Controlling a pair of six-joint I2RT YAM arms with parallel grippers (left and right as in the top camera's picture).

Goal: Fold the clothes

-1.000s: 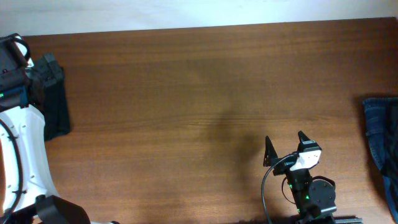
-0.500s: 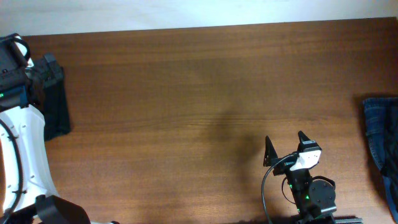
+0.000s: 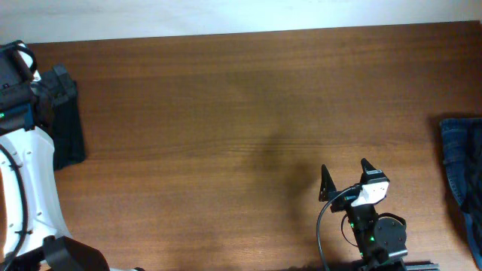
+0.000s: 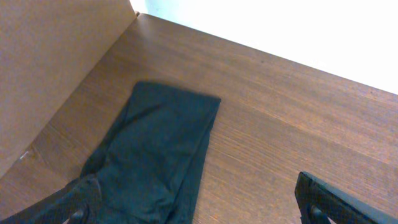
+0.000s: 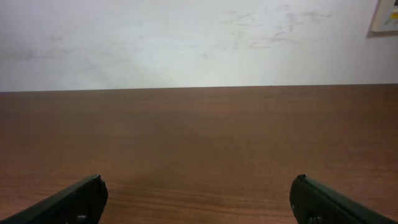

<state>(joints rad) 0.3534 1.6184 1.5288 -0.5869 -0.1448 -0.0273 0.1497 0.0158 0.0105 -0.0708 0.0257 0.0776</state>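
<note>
Seemingly done or nearly | black T-shirt (image 4: pixel 158 155): folded narrow, flat at left edge of table (image 3: pixel 226 113), beneath left gripper (image 4: pixel 199 208) | left fingers: wide, empty | right gripper (image 3: pixel 346 170): wide, empty, well apart | remaining: possibly nothing

Denim garment (image 3: pixel 463 150) (blue) lies at the table's (image 3: pixel 226 98) right edge.
</note>
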